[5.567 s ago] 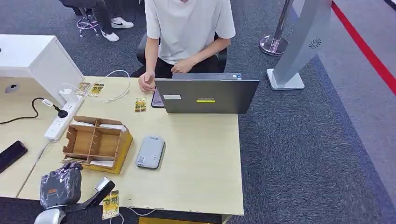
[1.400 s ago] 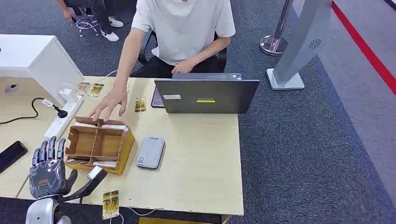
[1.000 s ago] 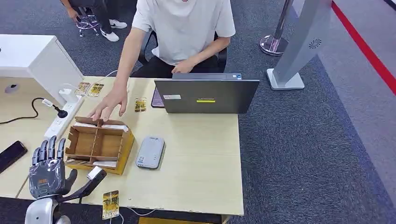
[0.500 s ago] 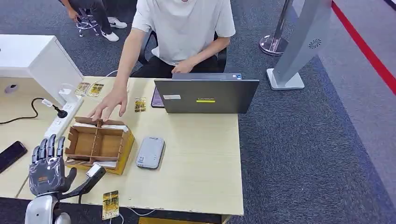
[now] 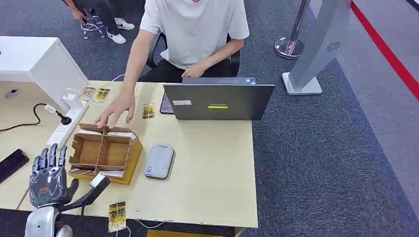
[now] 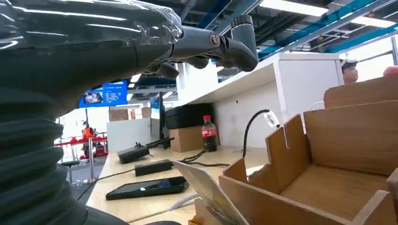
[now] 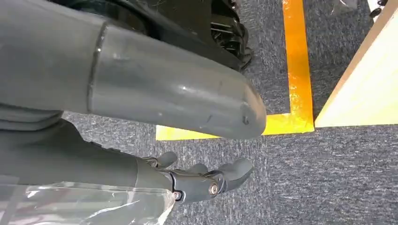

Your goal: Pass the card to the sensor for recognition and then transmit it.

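A yellow-green card lies at the table's front edge, partly over it. My left hand is raised to the left of the card and apart from it, fingers spread upward and thumb stretched toward the wooden box, holding nothing. The grey sensor lies flat right of the wooden divided box. In the left wrist view my fingers stand left of the box, where a card leans in its near slot. My right hand hangs empty above the carpet beside the table.
A person sits behind the laptop, one hand resting at the box's far edge. More cards lie near that hand and by the power strip. A phone lies at the left. A white cabinet stands at the back left.
Since 5.6 s ago my left hand has uncurled and spread its fingers, and the person's hand has reached to the box. In the last second my left hand has drifted slightly to the left.
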Available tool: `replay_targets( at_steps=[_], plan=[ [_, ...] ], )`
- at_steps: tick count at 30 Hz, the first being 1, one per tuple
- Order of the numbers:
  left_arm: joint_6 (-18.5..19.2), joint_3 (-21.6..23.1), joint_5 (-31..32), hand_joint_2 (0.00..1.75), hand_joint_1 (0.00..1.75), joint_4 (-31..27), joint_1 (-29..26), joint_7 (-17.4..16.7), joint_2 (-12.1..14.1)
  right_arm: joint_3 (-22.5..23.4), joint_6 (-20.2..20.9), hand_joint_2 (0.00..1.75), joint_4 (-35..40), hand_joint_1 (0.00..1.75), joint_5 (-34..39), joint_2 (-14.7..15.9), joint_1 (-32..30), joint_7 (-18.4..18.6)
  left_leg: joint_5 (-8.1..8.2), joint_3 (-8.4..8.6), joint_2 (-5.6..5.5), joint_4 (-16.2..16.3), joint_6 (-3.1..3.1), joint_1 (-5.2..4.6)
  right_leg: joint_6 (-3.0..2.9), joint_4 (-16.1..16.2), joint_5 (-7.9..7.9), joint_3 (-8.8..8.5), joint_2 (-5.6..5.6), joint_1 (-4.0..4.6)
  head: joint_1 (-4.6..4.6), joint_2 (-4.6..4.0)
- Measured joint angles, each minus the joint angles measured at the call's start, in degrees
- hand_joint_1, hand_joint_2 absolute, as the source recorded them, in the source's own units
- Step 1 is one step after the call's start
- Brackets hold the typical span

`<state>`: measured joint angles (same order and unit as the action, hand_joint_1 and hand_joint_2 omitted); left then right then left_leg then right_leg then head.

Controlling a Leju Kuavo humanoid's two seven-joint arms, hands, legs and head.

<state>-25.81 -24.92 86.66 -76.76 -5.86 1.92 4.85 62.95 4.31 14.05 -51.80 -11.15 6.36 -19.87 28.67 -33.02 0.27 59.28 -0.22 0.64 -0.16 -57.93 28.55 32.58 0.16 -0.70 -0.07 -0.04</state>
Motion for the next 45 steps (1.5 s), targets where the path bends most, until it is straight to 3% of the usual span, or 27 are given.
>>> replay_targets(
  at_steps=[9, 10, 11, 40, 45],
  plan=[
    [0.59, 0.9, 0.0, 1.75, 0.0, 0.0, -0.06, -1.05, 0.28, 0.0, 0.02, 0.0, -0.09, 0.0, 0.0, 0.0, 0.01, 0.15, 0.0, 0.0, 0.0, 0.0, 0.0, 0.0, 0.0, 0.0, 0.0, 0.0, 0.0, 0.0, 0.0, 0.0],
    [0.59, 0.92, 0.0, 1.75, 0.42, 0.0, -0.06, -1.03, 0.31, 0.0, 0.02, 0.0, -0.11, 0.0, 0.0, 0.0, 0.01, 0.15, 0.0, 0.0, 0.0, 0.0, 0.0, 0.0, 0.0, 0.0, 0.0, 0.0, 0.0, 0.0, 0.0, 0.0],
    [0.59, 0.92, 0.0, 1.75, 1.75, 0.0, -0.07, -1.03, 0.37, 0.0, 0.02, 0.0, -0.11, 0.0, 0.0, 0.0, 0.01, 0.15, 0.0, -0.01, 0.0, 0.0, 0.0, 0.0, 0.0, 0.0, 0.0, 0.0, 0.0, 0.0, 0.0, 0.0],
    [5.57, 0.94, 0.0, 1.75, 1.75, -0.57, -0.4, 2.01, 0.41, -0.02, 0.15, 0.0, -0.17, 0.0, 0.0, 0.0, 0.01, 0.39, 0.0, 0.0, -0.01, -0.01, 0.0, 0.0, 0.0, -0.01, 0.0, -0.01, -0.01, 0.0, 0.0, 0.0],
    [2.77, 0.94, 0.0, 1.75, 1.75, -0.98, -0.69, 2.01, 0.39, 0.0, 0.17, 0.0, -0.17, 0.0, 0.15, 0.0, 0.01, 0.63, 0.0, 0.0, 0.0, -0.01, 0.0, 0.0, 0.0, -0.01, 0.0, -0.01, -0.01, 0.0, 0.0, 0.0]
  ],
)
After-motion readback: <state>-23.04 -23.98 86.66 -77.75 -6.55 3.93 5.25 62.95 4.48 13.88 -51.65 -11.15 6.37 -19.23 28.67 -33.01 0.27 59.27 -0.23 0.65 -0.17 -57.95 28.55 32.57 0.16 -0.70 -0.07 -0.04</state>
